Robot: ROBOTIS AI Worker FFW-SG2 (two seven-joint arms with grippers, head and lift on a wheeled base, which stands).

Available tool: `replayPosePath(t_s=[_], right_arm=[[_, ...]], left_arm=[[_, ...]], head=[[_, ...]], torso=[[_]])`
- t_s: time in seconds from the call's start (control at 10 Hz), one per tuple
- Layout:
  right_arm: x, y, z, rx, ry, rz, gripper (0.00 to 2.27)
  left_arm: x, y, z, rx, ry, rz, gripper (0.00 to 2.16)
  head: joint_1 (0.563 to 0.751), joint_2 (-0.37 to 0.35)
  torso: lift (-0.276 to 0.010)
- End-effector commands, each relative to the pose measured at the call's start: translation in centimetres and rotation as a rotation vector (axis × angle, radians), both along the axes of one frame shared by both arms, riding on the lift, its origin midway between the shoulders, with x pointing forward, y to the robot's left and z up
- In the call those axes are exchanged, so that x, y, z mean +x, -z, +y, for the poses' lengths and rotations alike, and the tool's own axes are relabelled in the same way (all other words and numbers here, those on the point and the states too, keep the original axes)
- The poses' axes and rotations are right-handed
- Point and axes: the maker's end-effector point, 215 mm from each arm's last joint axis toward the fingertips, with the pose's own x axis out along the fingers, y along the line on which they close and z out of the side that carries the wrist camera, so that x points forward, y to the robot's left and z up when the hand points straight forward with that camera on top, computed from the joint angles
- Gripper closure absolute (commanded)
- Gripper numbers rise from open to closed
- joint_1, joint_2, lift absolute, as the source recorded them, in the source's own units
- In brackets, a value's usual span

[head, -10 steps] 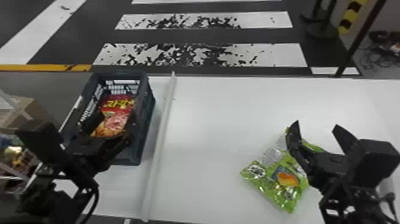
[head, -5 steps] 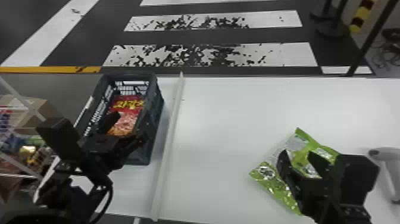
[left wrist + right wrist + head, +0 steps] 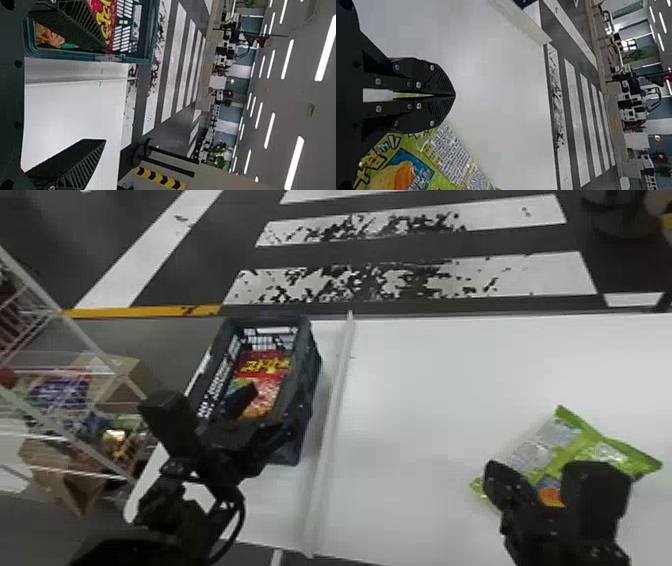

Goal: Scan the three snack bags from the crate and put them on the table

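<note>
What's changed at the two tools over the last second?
The right tool has moved left across the green snack bag, and its fingers, spread apart before, have come together. The head view has swung left. As before, the left tool is open at the crate, the red snack bag is inside, and the green one lies on the table.

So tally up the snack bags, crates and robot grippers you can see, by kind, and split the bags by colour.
Green snack bag: 1
Red snack bag: 1
Crate: 1
Grippers, left and right: 2
Total: 5, counting only what is visible
</note>
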Motion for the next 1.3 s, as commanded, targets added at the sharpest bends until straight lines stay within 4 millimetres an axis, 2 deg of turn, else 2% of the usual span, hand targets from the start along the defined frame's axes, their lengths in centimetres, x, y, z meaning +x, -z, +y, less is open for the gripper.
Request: replayPosePath(t_s=[0.0, 0.1, 0.3, 0.7, 0.9, 1.1, 1.2], right_arm=[[-1.7, 1.3, 0.8, 0.028, -0.010, 0.054, 2.25], [-2.7, 2.0, 0.9, 0.035, -0.010, 0.081, 2.25], [-3.1, 2.9, 0.1, 0.009, 0.014, 0.098, 2.25], [-3.2, 4.5, -5.6, -0.140, 0.162, 0.130, 2.25], [-2.8, 4.2, -9.0, -0.184, 0.237, 0.124, 2.25], [-2.7, 3.4, -9.8, -0.177, 0.260, 0.117, 2.25], [-3.3, 2.4, -9.0, -0.163, 0.246, 0.116, 2.25]], left_arm=[[0.0, 0.1, 0.0, 0.002, -0.002, 0.001, 0.03], [0.3, 0.0, 0.0, 0.003, -0.002, -0.002, 0.03], [0.6, 0.0, -0.6, -0.002, 0.008, -0.005, 0.03], [0.7, 0.2, -1.0, -0.011, 0.020, -0.004, 0.03], [0.9, 0.0, -1.5, -0.017, 0.031, -0.011, 0.03], [1.0, -0.3, -1.9, -0.021, 0.041, -0.016, 0.03], [1.0, -0.3, -1.9, -0.021, 0.041, -0.017, 0.03]], head=[[0.695, 0.272], [0.695, 0.287], [0.695, 0.295], [0.695, 0.230], [0.695, 0.178], [0.695, 0.138], [0.695, 0.123]], torso=[[-0.094], [-0.094], [-0.094], [-0.094], [-0.094], [-0.094], [-0.094]])
